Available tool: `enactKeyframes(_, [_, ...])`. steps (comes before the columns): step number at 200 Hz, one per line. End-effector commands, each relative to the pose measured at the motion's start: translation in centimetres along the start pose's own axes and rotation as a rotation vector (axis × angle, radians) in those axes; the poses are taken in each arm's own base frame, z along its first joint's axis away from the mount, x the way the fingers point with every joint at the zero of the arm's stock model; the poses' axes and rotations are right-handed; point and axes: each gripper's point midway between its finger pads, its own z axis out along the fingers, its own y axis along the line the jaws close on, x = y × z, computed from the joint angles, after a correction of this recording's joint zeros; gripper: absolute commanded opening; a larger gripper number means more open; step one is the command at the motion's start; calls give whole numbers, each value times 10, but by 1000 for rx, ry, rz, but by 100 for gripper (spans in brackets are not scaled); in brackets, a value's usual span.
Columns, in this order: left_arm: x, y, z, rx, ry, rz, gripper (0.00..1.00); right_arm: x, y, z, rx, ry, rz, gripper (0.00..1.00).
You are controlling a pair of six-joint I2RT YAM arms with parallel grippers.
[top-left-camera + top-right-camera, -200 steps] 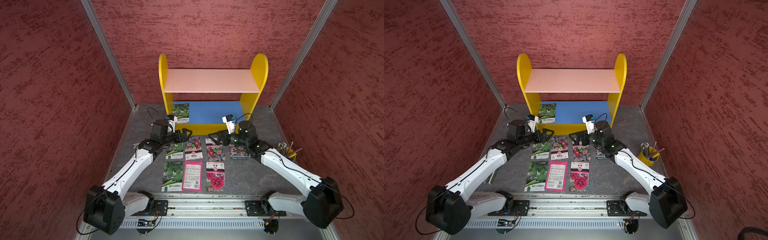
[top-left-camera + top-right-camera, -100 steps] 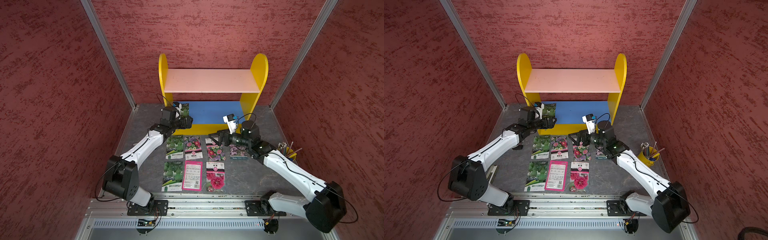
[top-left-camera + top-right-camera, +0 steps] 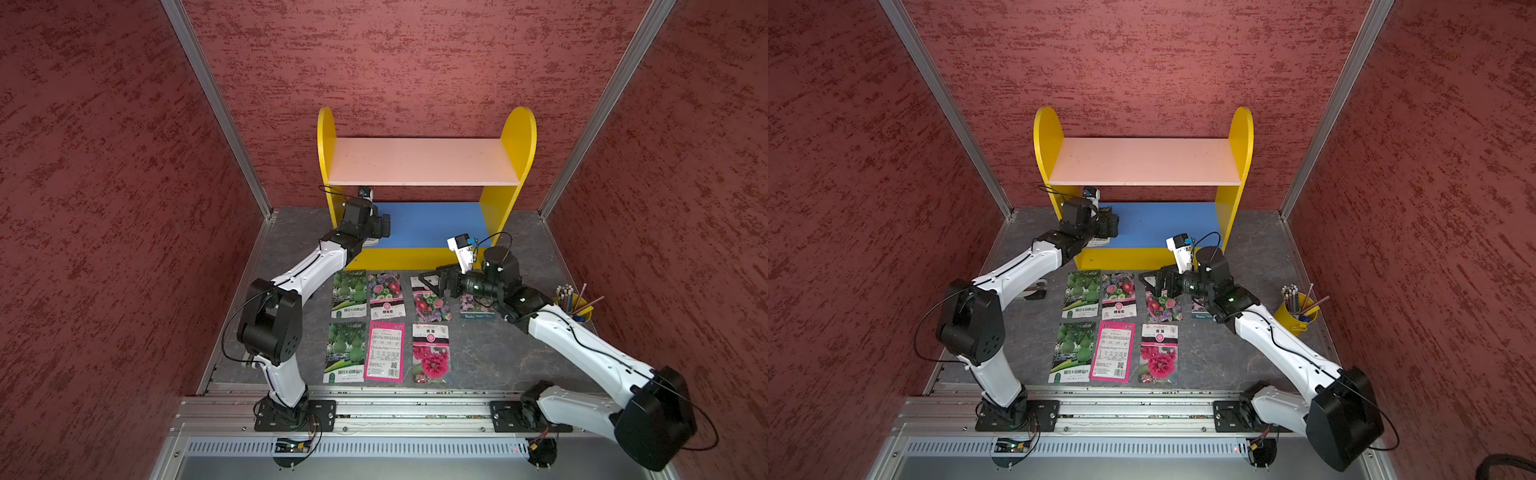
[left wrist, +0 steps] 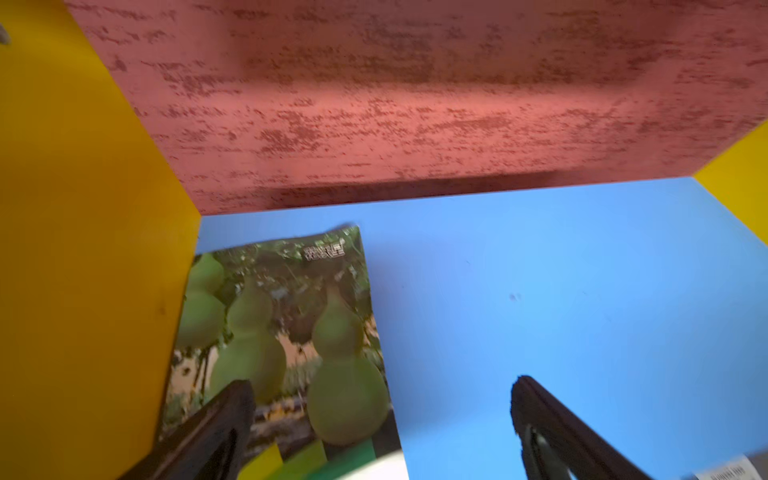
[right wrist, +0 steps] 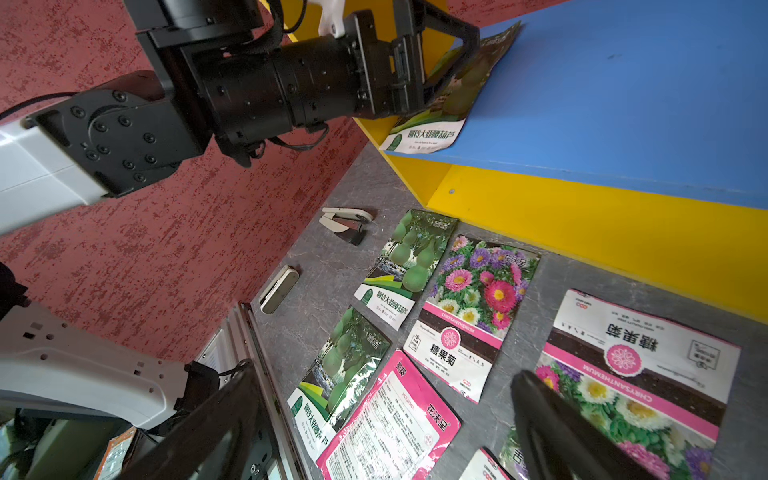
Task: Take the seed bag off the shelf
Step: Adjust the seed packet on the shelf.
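We are holding our left gripper [image 4: 380,384], jaws spread wide, over the gourd seed bag [image 4: 291,324] lying flat at the left end of the blue lower board [image 4: 561,291] of the shelf [image 3: 424,166], against its yellow side panel [image 4: 83,249]. Our right gripper [image 5: 386,376] is hovering spread above flower packets [image 5: 469,299].

Looks like a robotics lab test booth: walled by mottled red textured panels [image 3: 415,62] joined with bare aluminium corner posts [image 3: 218,108], floored with a grey marbled tabletop [image 3: 498,353], fronted by a long aluminium rail [image 3: 415,409] carrying two white-and-black robot arms [image 3: 307,266]. Dressed with props: a small yellow, pink and blue wooden shelf [image 3: 424,162], printed seed packets in neat rows [image 3: 386,295], a yellow cup of pencils [image 3: 1291,322].
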Motion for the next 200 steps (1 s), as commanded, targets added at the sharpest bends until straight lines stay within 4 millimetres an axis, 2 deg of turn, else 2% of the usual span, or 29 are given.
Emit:
enactKeyframes(1, [-13,10,7,-58,-32,17,100,-3,3,-4,4,-17,-17,98])
enactKeyframes(50, [-3,14,27,-75,17,13,100,0,-1,-6,27,-19,-18,98])
enactKeyframes(104, [12,22,32,-103,77,12,100,4,-5,-5,40,-15,-14,98])
enactKeyframes(200, [45,0,25,-11,208,14,100,8,-11,-3,57,-12,1,98])
